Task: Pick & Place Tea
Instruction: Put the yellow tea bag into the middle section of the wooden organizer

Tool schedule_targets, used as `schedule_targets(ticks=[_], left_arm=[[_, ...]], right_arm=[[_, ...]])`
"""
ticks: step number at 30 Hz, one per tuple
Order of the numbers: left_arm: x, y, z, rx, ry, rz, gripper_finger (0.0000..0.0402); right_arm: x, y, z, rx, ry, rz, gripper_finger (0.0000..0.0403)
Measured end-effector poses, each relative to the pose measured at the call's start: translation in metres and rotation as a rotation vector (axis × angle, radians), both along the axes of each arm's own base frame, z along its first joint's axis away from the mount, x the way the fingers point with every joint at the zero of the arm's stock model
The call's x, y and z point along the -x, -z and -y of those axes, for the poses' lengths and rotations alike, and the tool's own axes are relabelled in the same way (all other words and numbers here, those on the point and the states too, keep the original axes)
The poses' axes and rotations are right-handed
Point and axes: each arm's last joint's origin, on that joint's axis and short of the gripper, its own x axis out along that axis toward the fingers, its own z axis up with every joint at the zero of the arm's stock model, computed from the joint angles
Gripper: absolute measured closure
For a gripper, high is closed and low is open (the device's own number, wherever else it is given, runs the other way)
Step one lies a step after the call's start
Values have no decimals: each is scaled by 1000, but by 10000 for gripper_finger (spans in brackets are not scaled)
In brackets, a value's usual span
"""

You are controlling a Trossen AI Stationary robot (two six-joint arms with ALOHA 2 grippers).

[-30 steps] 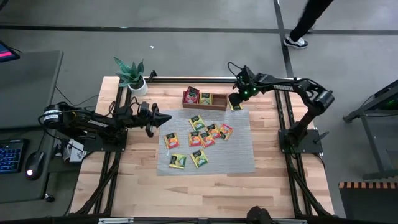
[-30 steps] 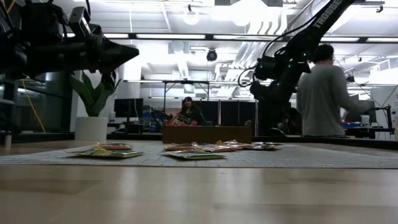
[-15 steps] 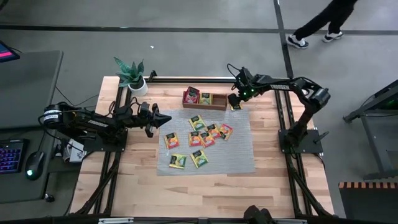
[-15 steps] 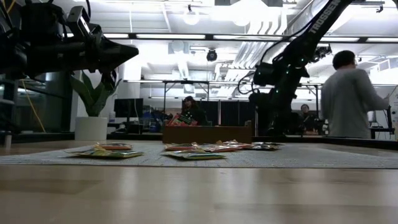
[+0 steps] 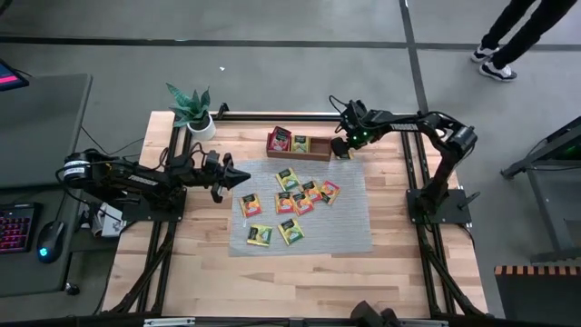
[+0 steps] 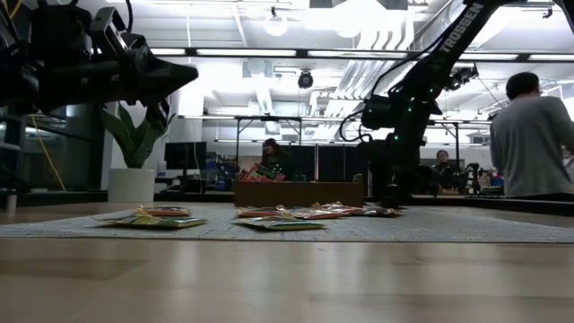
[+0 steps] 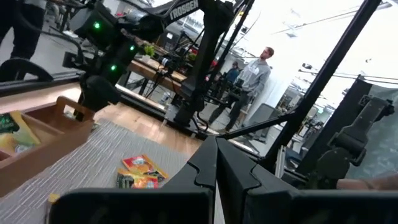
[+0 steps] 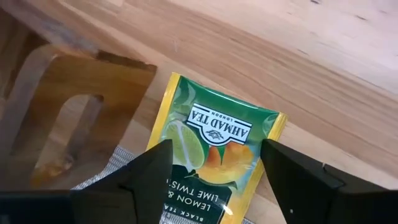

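Hovering over a green-and-yellow sachet [image 8: 208, 152] beside the wooden tray [image 5: 313, 150], the right gripper [image 5: 343, 145] has its fingers spread to either side of it.
That sachet lies flat, partly on bare tabletop [image 5: 209, 263] and partly on the grey mat [image 5: 349, 222], just off the tray's end. More tea sachets [image 5: 295, 202] are scattered on the mat near the tray, and several sit inside it. Well away from the tray, the left gripper [image 5: 238, 174] waits with fingers pressed together.
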Motion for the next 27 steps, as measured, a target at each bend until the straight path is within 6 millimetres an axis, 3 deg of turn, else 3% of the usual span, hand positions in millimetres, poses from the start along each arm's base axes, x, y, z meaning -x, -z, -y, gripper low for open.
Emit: schedule_targets(ticks=[9,20,27], left_arm=[[0,3,0,8,1,-31,402],[0,3,0,8,1,-31,402],[0,3,0,8,1,-31,402]], right_arm=[[1,2,-2,11,15,-41,239],[1,3,-4,-21,-9,-29,387],[4,1,-7,-24,-45,-64,398]])
